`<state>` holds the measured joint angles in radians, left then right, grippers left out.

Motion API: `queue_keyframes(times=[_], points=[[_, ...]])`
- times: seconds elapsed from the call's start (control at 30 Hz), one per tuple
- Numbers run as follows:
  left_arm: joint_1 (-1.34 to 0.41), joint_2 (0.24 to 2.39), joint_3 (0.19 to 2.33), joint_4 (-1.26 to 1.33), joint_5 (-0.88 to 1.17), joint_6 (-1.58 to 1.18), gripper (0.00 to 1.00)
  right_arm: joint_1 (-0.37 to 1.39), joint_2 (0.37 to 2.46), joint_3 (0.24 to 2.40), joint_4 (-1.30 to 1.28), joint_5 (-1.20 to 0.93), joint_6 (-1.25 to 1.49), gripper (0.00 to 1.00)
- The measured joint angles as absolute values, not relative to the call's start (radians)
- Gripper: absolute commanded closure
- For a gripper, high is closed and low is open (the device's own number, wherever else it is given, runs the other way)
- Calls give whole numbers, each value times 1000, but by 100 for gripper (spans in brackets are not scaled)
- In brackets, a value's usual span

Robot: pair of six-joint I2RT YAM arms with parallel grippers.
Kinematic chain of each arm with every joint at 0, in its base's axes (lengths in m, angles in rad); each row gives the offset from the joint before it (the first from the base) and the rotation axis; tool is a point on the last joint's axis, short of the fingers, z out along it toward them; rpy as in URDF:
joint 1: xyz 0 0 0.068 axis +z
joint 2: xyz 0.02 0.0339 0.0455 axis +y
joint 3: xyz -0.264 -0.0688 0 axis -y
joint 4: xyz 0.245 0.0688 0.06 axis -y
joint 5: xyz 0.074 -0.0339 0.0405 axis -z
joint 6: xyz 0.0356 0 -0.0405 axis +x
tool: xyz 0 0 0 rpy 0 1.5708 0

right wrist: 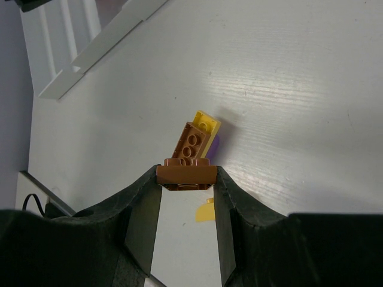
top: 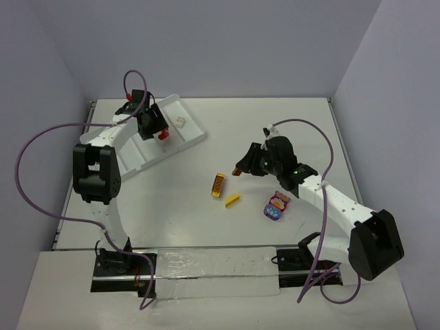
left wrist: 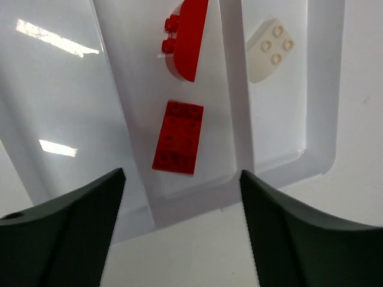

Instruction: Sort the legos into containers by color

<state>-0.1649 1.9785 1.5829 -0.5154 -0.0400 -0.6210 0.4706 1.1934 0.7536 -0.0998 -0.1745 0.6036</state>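
Left hand point(left wrist: 182, 185) released, spread over flat red brick point(left wrist: 178, 145) in white tray point(left wrist: 323, 119); right hand point(right wrist: 187, 186) clenched on brown brick point(right wrist: 187, 173), apparently above tabletop point(right wrist: 287, 89).

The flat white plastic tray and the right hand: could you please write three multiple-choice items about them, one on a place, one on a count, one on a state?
1. Where does the small white plastic brick lie?
A. in the flat white plastic tray, in the compartment next to the red plastic bricks
B. in their compartment
C. outside the tray

2. How many red bricks lie in the tray?
A. one
B. two
C. four

3. The right hand is:
A. open, empty
B. shut on nothing
C. shut on a small brown plastic brick

Key:
1 A, the tray's ridge parts them.
2 B, the left wrist view shows two.
3 C, the brick sits clamped between its fingers.
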Motion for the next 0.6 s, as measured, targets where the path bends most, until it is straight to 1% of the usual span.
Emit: queue_keyframes(times=[0.17, 0.3, 0.43, 0.6], points=[[-184, 1972, 1583, -529, -42, -615, 9, 471, 1193, 754, -108, -172, 598, 100], [-225, 1920, 1571, -535, -52, -612, 19, 471, 1193, 754, -115, -177, 593, 100], [-265, 1719, 1432, -477, -24, -603, 26, 471, 1199, 764, -113, -209, 594, 100], [-260, 1421, 1262, -371, 88, -602, 29, 499, 1247, 820, -108, -251, 594, 100]])
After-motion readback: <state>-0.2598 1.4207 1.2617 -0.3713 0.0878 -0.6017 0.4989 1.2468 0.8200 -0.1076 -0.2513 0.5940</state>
